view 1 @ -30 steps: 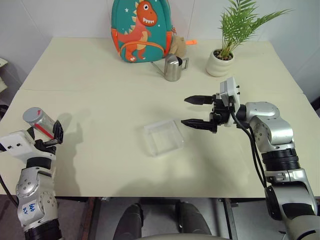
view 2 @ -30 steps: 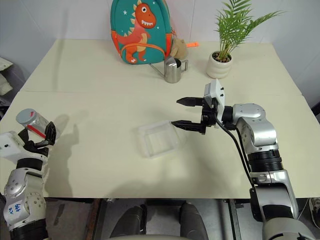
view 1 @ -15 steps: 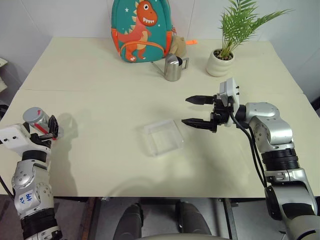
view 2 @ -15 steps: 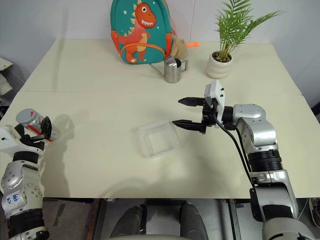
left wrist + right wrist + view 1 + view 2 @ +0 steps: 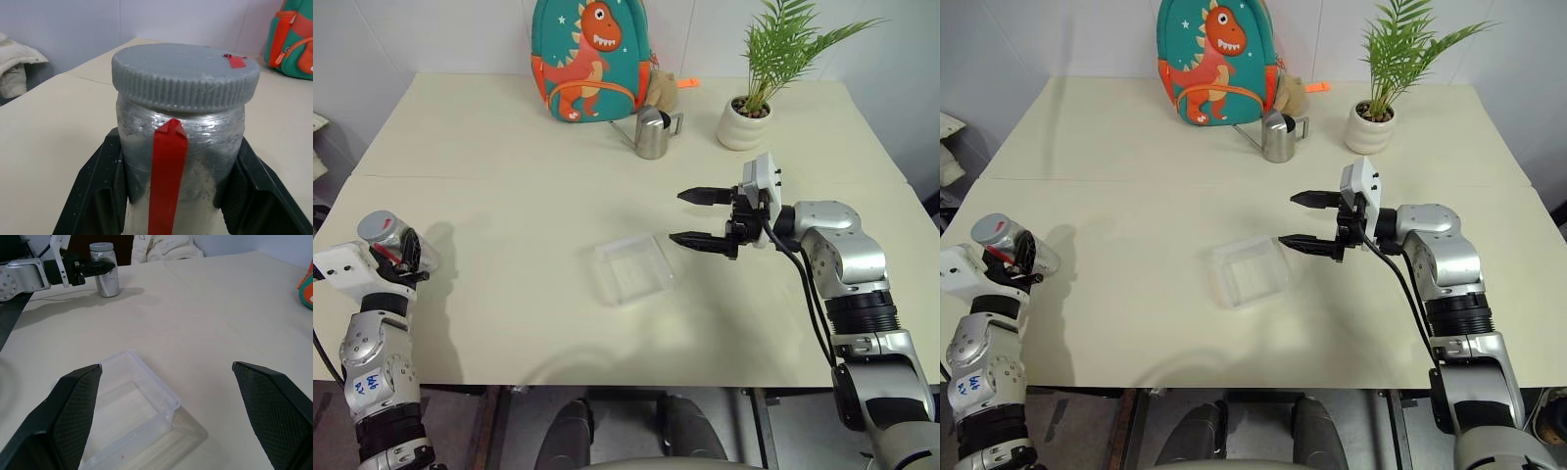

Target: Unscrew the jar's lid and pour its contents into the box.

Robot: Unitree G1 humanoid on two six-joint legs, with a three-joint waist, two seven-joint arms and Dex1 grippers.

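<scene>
Head views, your stock as it stands: the left gripper [image 5: 399,257], at the near left edge of the tabletop [image 5: 509,166], has its jaws clamped on the jar [image 5: 396,240], which leans a little with the grey lid [image 5: 379,224] screwed on at its upper end. The box [image 5: 633,267] lies flat near the middle of the tabletop, well apart from the jar. The right gripper [image 5: 697,217] hovers just beside the box's far right corner, pointing toward your left, jaws spread wide and holding nothing. Along the far edge you have a dinosaur backpack [image 5: 590,59], a steel pitcher [image 5: 653,133] and a potted plant [image 5: 756,93]. Left wrist view: the jar sits upright between the two black fingers [image 5: 100,191], which press its silvery sides; a red strip runs down the body and a small red mark sits on the lid's top. The contents cannot be made out, perhaps hidden behind the frosted wall. Right wrist view: both fingers [image 5: 76,406] stand far apart over the box, which looks empty apart from a tiny speck; the jar in the left gripper's jaws shows beyond.
</scene>
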